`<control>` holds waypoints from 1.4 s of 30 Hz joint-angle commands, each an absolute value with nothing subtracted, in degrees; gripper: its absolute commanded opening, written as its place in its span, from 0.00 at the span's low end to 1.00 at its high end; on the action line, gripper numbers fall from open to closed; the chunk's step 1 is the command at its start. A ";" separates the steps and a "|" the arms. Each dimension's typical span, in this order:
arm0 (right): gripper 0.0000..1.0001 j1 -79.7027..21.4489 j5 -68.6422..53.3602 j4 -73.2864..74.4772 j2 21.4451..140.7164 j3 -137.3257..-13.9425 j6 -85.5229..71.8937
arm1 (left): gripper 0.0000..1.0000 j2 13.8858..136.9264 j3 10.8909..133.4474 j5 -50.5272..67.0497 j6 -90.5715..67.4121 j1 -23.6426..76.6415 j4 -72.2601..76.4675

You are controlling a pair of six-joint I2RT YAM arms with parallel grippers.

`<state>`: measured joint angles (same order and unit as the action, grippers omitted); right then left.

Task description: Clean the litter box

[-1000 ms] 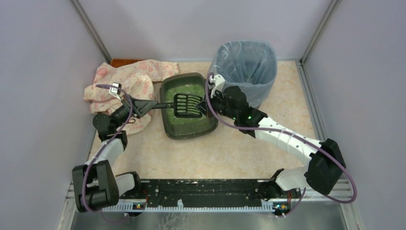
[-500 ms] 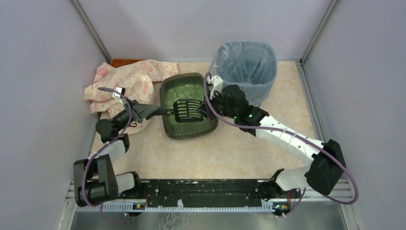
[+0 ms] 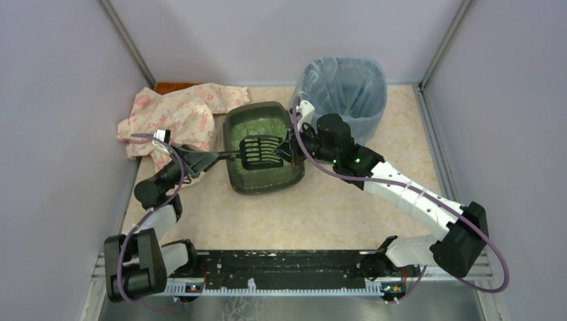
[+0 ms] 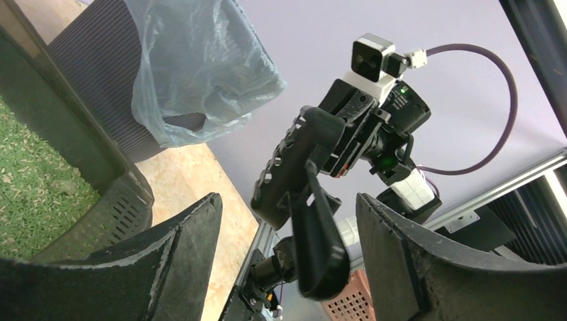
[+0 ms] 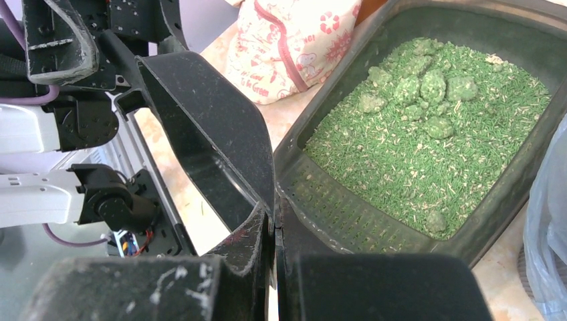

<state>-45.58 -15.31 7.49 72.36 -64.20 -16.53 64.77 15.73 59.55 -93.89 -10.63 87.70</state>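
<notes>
Cloth: a patterned cloth (image 3: 175, 115) is heaped at the far-left corner, its edge just beside the box.
Left gripper: the left gripper (image 3: 212, 158) hangs off the box's left side. The scoop's handle runs into it, but its wrist view shows the fingers (image 4: 167, 257) apart and no contact, so I cannot tell whether it clamps.
Scoop: the black scoop (image 3: 259, 152) lies with its long axis left to right, parallel to the near edge. Its slotted head is over the middle of the box.
Litter box: the litter box (image 3: 267, 185) sits mid-bench toward the far edge, between both grippers, long axis far to near. Clumps (image 5: 428, 87) gather at its far end.
Right gripper: the right gripper (image 3: 287, 148) is above the box's right rim. Its fingers meet in a thin seam there, apparently clenched on the scoop head's edge.
Bin: the lined bin (image 3: 369, 124) stands toward the far-right corner, just beyond the right wrist.
Turning relation: the clumps lie on the far side of the scoop head, and the left arm is nearer them. The bin lies rightward, across the right rim and the right gripper.
Surface: the loose granules should yield; the smooth bench (image 3: 314, 214) likely lets an unpinned box slide.
Room: probably tight over the right rim.
</notes>
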 commanded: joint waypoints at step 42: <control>0.00 -45.79 -14.39 7.57 73.92 -69.96 -16.79 | 0.91 55.76 15.14 65.36 -87.10 -8.52 98.73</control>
<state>-45.58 -15.70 9.87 74.78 -66.85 -17.02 56.55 15.81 64.14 -90.04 -8.97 88.27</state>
